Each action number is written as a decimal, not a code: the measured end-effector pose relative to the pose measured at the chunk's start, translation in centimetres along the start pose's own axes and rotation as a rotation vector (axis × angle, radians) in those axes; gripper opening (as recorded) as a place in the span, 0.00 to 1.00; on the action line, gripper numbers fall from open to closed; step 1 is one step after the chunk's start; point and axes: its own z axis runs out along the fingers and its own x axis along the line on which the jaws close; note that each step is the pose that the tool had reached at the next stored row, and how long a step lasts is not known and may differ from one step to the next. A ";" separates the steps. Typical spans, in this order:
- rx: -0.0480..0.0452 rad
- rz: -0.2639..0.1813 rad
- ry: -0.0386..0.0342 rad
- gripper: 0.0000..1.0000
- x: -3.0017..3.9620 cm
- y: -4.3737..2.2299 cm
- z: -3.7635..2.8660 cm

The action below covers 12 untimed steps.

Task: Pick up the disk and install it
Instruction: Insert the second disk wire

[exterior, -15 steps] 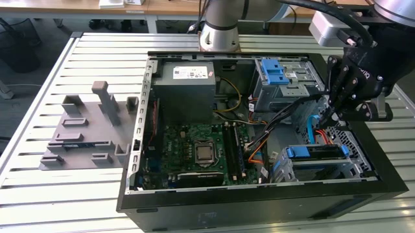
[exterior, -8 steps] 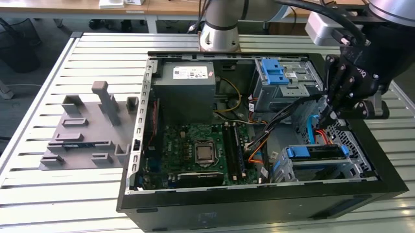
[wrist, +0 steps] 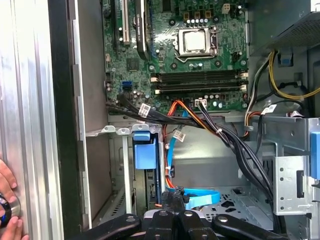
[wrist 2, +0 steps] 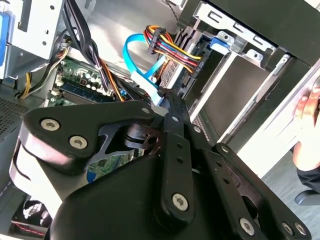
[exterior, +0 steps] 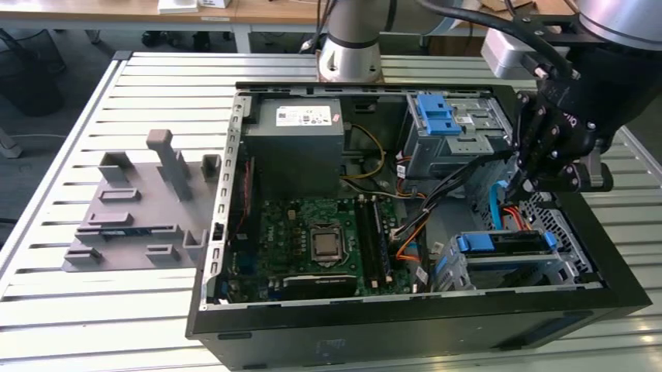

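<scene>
- One arm (exterior: 352, 39), one gripper (exterior: 528, 184), one disk (exterior: 501, 242), one open computer case (exterior: 414, 318) and one grey moulded fixture (exterior: 135, 209) are counted on the slatted metal worktop (exterior: 145, 85).
- Inside the case, two metal drive cages, one grey power-supply box (exterior: 298, 147) and one green mainboard (exterior: 310, 240) are seen.
- The arm is reached over the case from the far side, and the gripper is pointed down into the case on the exterior view's right, between the two cages.
- The gripper's fingers are brought together, and no part of the disk is held between them.
- In the first wrist view, the tips of the gripper (wrist: 175, 195) are seen at the end of a light-blue flat cable (wrist: 200, 197); whether the cable is pinched cannot be told.
- The disk, with its blue bracket (wrist: 146, 152) facing outward, is seated in the nearer drive cage (exterior: 579, 267), apart from the gripper.
- The farther cage (exterior: 481, 136) is topped by a light-blue latch piece (exterior: 436, 116).
- A person's hand (wrist: 7, 200) is rested on the worktop beside the case wall.
</scene>
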 end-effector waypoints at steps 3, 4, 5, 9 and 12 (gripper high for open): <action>0.0022 0.000 0.0001 0.11 0.00 0.00 -0.23; 0.0026 0.000 0.0001 0.11 0.01 0.01 -0.39; 0.0031 0.000 -0.0001 0.11 0.02 0.01 -0.54; 0.0063 0.000 0.0000 0.11 0.01 0.05 -0.72; 0.0095 0.000 0.0010 0.11 -0.04 0.12 -0.71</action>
